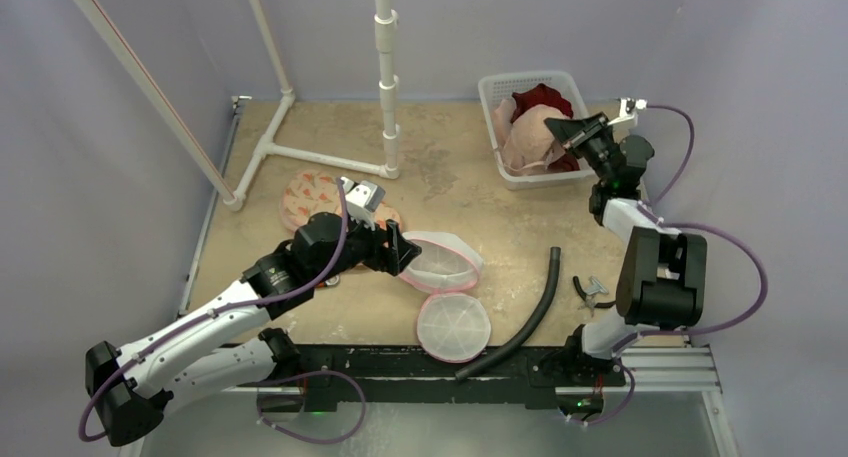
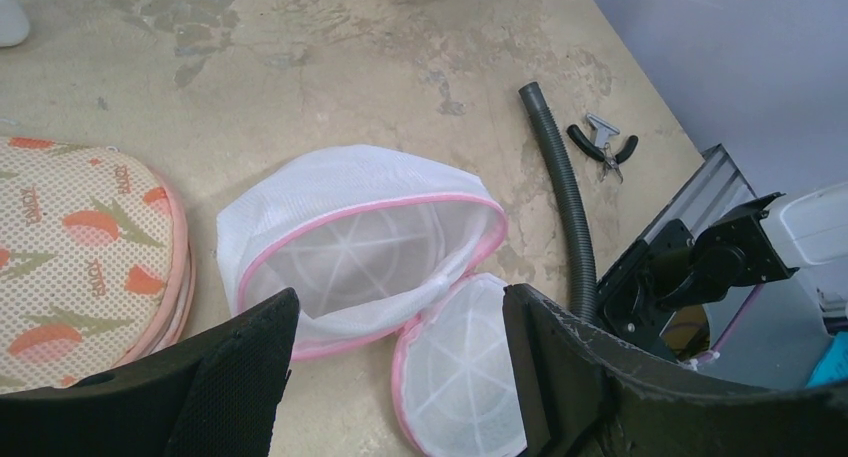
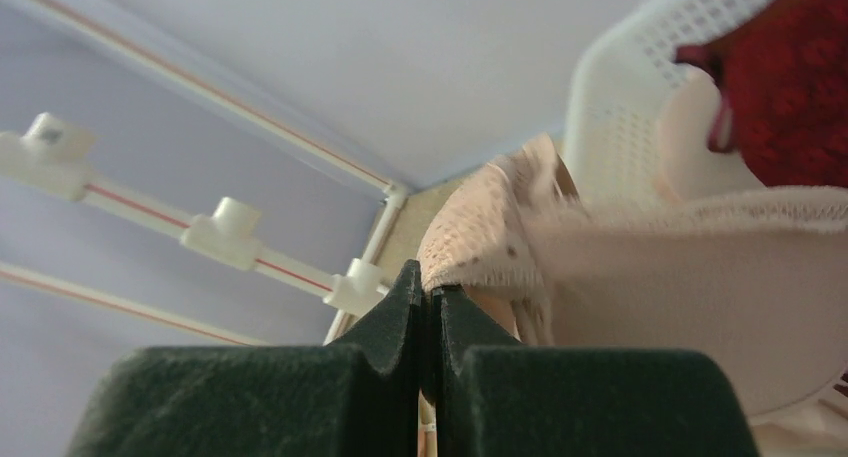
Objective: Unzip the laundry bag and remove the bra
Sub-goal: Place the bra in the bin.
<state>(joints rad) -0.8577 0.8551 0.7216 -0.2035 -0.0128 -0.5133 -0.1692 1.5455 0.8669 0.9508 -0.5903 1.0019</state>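
Snagging looked likeliest from above: the right gripper (image 1: 562,129) had its jaws closed on an edge of the bra (image 1: 525,139), which lay in the basket (image 1: 520,77) against a red garment (image 1: 545,99), and lace might cling on release. The left wrist showed the left gripper (image 2: 400,302), jaws apart, over the unzipped laundry bag (image 2: 340,197) on a scuffed tan table (image 2: 330,57). The right wrist showed white pipes (image 3: 230,227) and pale walls (image 3: 400,57).

The laundry bag (image 1: 445,265) is white net with a pink edge. The other bag (image 1: 310,195) is cream with tiny dots and orange tulips. The bra (image 1: 528,137) is pale pinky beige. The basket (image 1: 490,85) is white. The cloth (image 1: 545,99) inside is dark red. The hose (image 1: 533,307) is black. The table (image 1: 450,167) is sandy brown with grey patches.
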